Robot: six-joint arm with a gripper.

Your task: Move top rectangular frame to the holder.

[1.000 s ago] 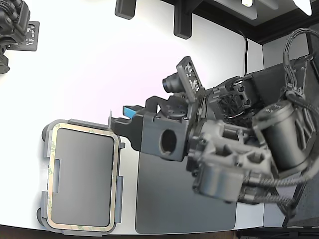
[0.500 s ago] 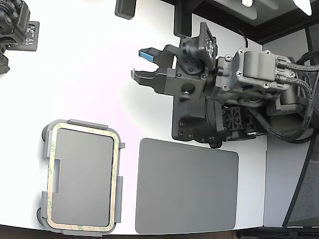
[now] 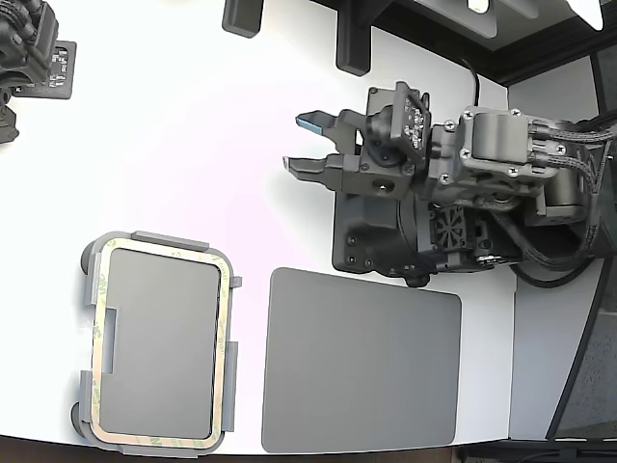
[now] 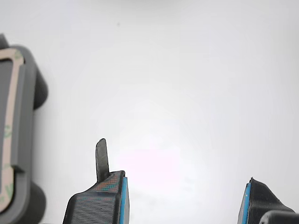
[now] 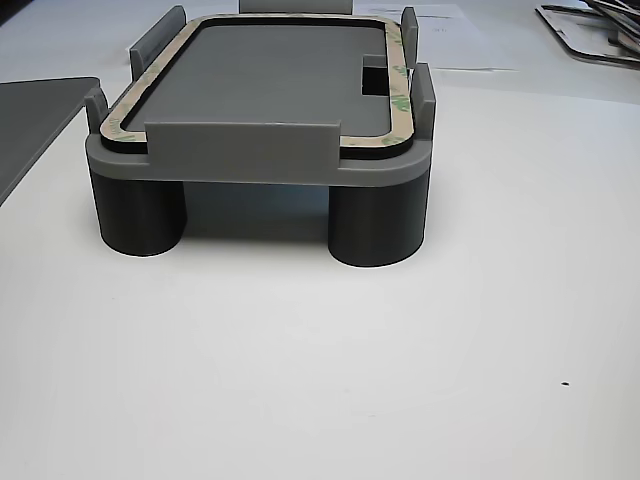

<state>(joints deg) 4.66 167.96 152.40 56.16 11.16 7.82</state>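
Note:
The tan frame with greenish specks (image 3: 225,338) lies flat on the light grey holder (image 3: 159,241) at the exterior view's lower left, inside the raised edge tabs. The other view shows the frame (image 5: 398,120) seated on the holder (image 5: 240,152), which stands on round feet. The wrist view shows an edge of the holder (image 4: 25,135) with the frame (image 4: 7,140) on it. My gripper (image 3: 304,143) is open and empty, well up and to the right of the holder in the exterior view, above the white table. Its fingertips (image 4: 110,196) show in the wrist view.
A dark grey flat mat (image 3: 362,362) lies right of the holder in the exterior view. The arm's dark base (image 3: 386,241) stands behind the mat. Black fixtures (image 3: 29,53) sit at the upper left, and black posts (image 3: 352,43) at the table's far edge.
The gripper has drawn back from beside the holder's corner, up and to the right in the exterior view, and stays open. The frame rests on the holder unchanged.

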